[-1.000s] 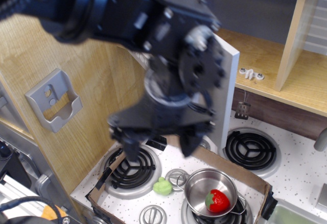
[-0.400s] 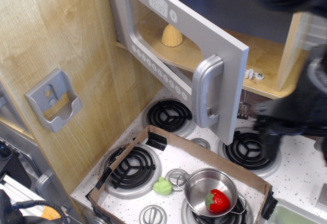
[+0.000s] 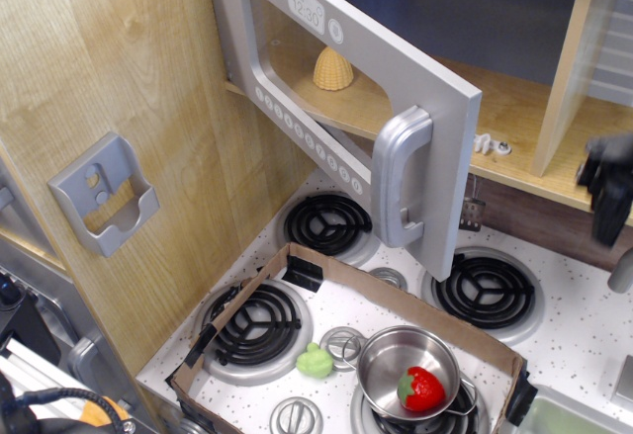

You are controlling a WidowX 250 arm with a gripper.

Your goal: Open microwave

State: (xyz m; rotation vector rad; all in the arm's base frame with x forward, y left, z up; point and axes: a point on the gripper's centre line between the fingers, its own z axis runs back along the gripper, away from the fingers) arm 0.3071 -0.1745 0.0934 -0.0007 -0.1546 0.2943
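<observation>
The grey toy microwave door (image 3: 435,108) stands swung open toward me, with its silver bar handle (image 3: 401,177), a row of round white buttons (image 3: 297,128) and printed clock digits (image 3: 305,7). A small yellow beehive-shaped piece (image 3: 333,69) sits inside on the wooden shelf. Only a dark, blurred part of my gripper (image 3: 608,182) shows at the right edge, well away from the door and handle. Its fingers cannot be made out.
A toy stove top (image 3: 574,325) has several black coil burners. A cardboard tray (image 3: 396,291) on it holds a steel pot (image 3: 407,367) with a red strawberry (image 3: 420,389), and a green piece (image 3: 316,361). A small grey wall holder (image 3: 104,194) hangs on the wooden panel at left.
The arm that filled the middle of the view a second ago has swung off to the right edge. The microwave door stands open as it did half a second ago.
</observation>
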